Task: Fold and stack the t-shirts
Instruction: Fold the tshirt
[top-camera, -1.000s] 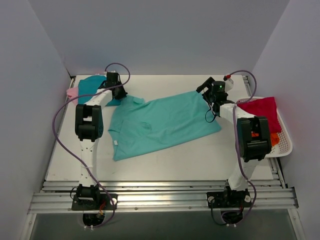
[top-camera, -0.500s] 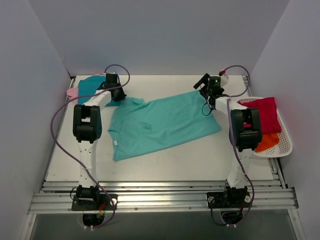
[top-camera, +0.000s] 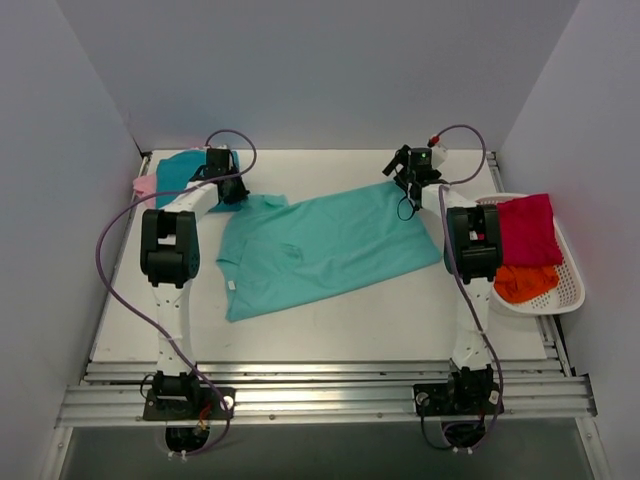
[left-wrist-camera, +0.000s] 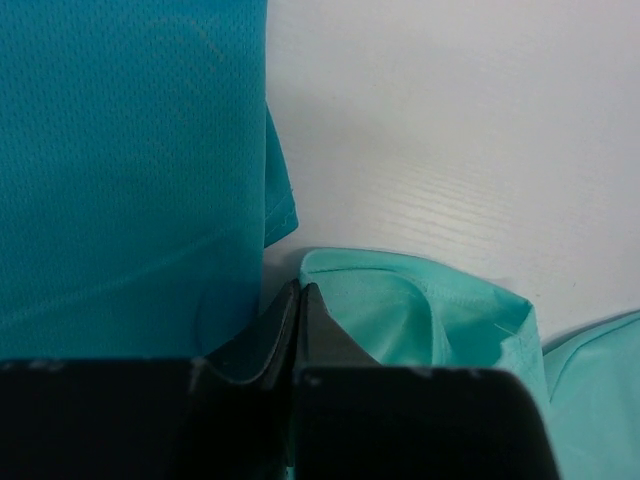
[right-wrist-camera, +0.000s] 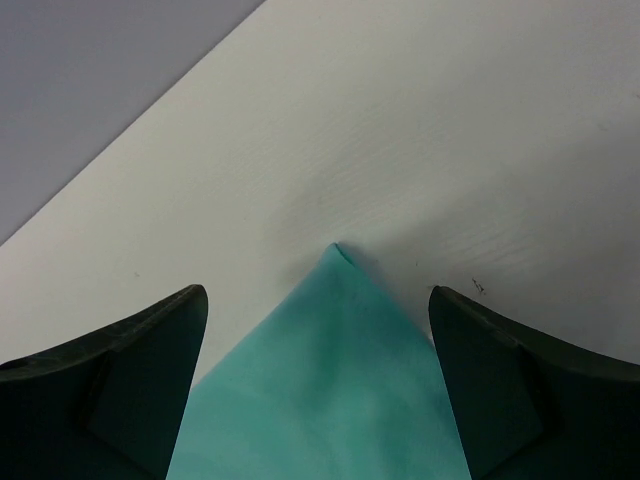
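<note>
Table (top-camera: 350, 320): white top, the two arms bolted at its near edge, shirts lying on its middle and its far left corner

Mint shirt (top-camera: 320, 245): the biggest cloth, spread flat across the middle of the table and lying at a slant; collar and sleeves towards the left, bottom hem towards the right; one sleeve reaches up beside the teal shirt, and the far right hem corner points at the back of the table

Basket (top-camera: 570, 295): white slotted plastic, at the right edge of the table, holding two shirts

Crimson shirt (top-camera: 528, 228): bunched at the far end of the basket, draped over its rim

Teal shirt (top-camera: 180, 172): darker, lying in the far left corner, its edge just beside the mint sleeve

Orange shirt (top-camera: 522, 283): crumpled in the basket, on the near side of the crimson one

Pink shirt (top-camera: 146, 186): only a small bit shows, at the left edge of the teal shirt

Left claw (left-wrist-camera: 298, 290): fingers pressed together, tips down at the edge of the mint sleeve, the teal shirt just to their left; whether any cloth is caught between them I cannot tell

Right claw (right-wrist-camera: 318, 295): fingers spread wide, one on each side of the mint hem corner, which lies between them on the table
</note>
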